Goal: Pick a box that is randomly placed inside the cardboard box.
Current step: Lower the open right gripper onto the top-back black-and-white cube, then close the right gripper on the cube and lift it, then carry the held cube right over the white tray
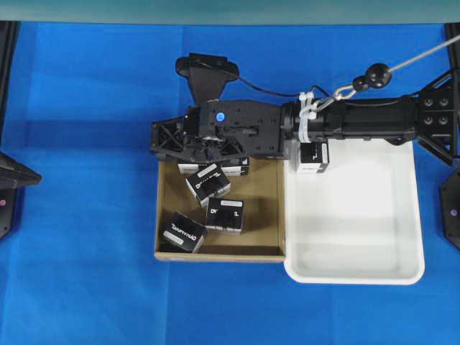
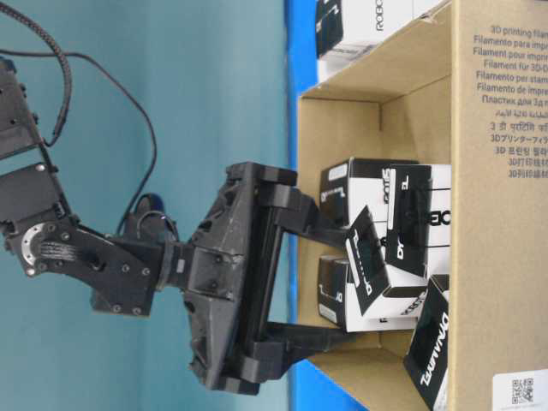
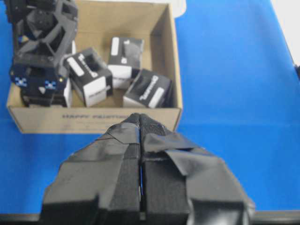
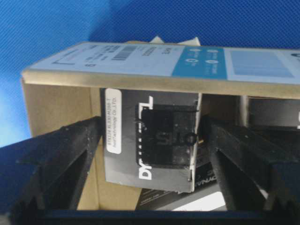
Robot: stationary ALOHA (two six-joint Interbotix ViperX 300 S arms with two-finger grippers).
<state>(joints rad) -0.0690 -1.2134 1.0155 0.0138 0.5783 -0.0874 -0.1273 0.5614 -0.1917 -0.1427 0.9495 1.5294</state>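
The right gripper [image 4: 150, 140] straddles a black box [image 4: 152, 136] at the cardboard box [image 1: 165, 215]'s far wall, fingers spread wide and gripping nothing, apparently so both faces fit between them; the left gripper [image 3: 140, 140] rests closed, empty

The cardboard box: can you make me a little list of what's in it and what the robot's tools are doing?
container: cardboard box, brown, low walls
contents: small black boxes, several, some tilted
right tool: open, reaching into the carton, fingers either side of one black box, not yet closed on it
left tool: shut, outside the carton
beside it: white tray holding one black box
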